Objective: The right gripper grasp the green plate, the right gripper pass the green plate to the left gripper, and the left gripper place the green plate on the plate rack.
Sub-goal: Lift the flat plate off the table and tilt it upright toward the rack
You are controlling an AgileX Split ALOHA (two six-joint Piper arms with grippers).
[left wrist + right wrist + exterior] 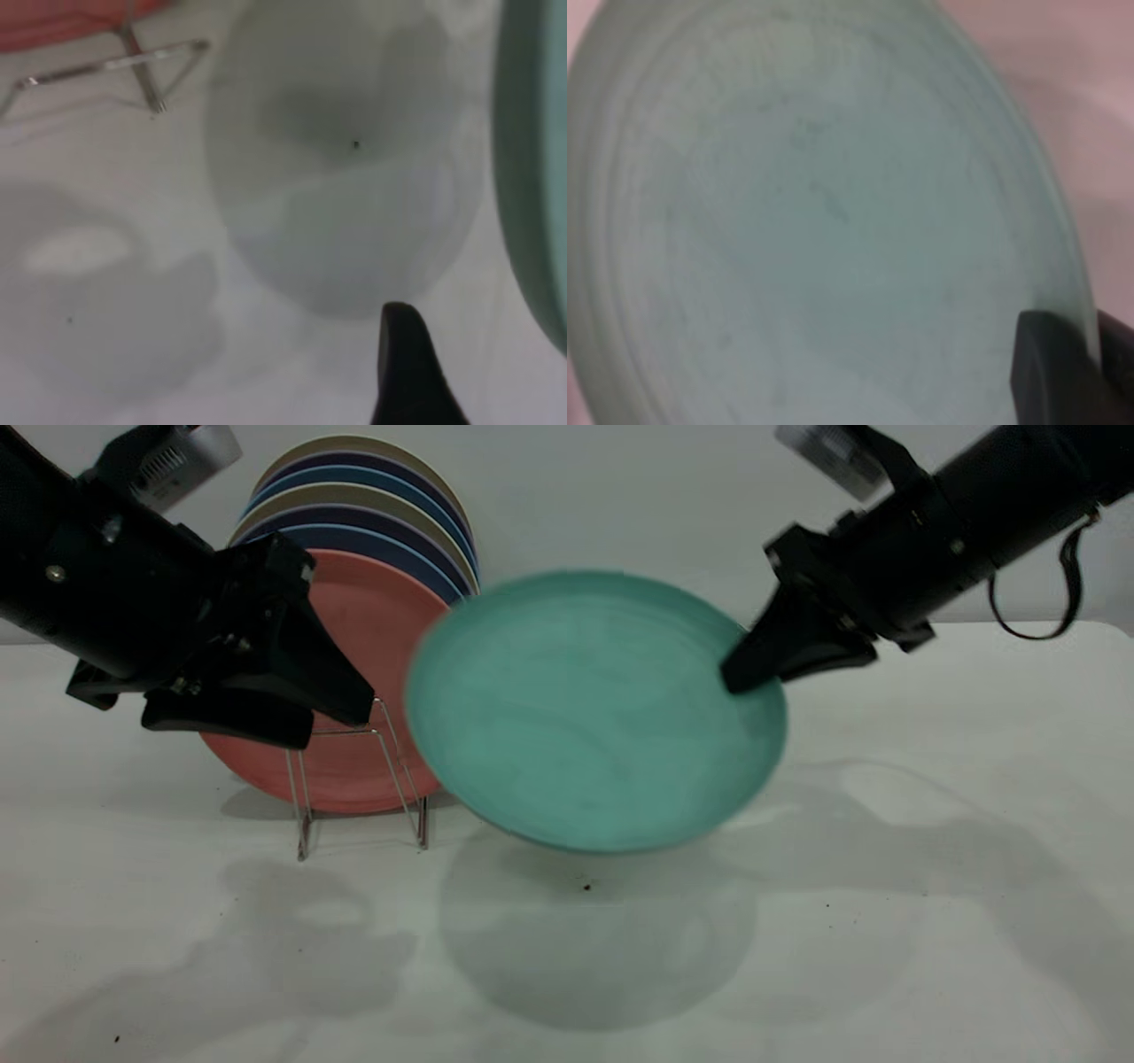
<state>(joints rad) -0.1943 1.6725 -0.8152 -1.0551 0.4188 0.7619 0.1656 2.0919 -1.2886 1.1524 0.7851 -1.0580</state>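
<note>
The green plate [585, 708] hangs tilted in the air above the table's middle, its face toward the exterior camera. My right gripper [737, 676] is shut on its right rim; in the right wrist view the plate [815, 221] fills the frame with my fingers [1054, 372] clamped over its edge. My left gripper [341, 713] is open and empty, left of the plate and in front of the plate rack [354, 779]. In the left wrist view one finger [407, 372] shows, with the plate's rim [532, 177] off to one side.
The rack holds a salmon-pink plate [354, 638] in front, with several dark blue and tan plates [372, 514] stacked upright behind it. The rack's wire foot [133, 66] shows in the left wrist view. The white table [930, 912] stretches to the right and front.
</note>
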